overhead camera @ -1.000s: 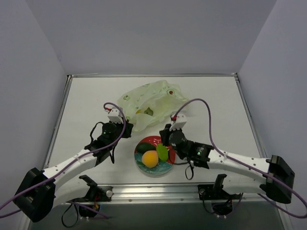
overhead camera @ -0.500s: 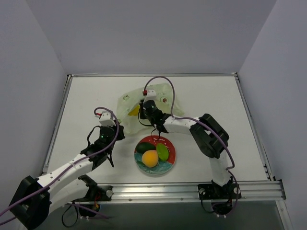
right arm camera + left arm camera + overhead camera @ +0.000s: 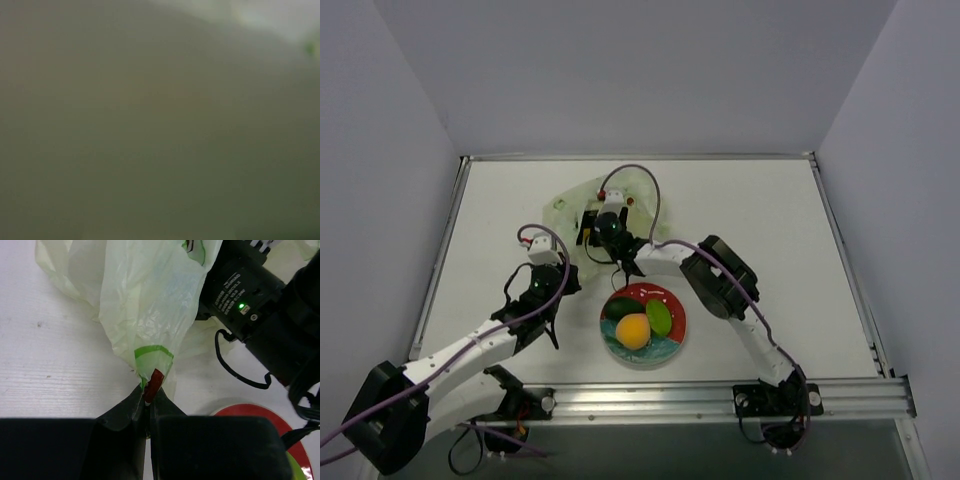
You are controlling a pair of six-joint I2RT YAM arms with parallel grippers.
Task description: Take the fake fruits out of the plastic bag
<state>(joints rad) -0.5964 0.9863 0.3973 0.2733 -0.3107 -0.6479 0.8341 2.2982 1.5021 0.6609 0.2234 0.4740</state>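
Three fruits on plate | left pincer clamped on bag | right pincer at bag, open

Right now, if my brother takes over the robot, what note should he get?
Grippers: the left end effector is shut, pinching the plastic bag by its edge. The right end effector reaches into the bag; it is open.
Done: the dark green fruit, orange fruit and light green fruit lie on the red-and-teal plate.
Left: check the bag for any more fruit; something yellow shows in it.
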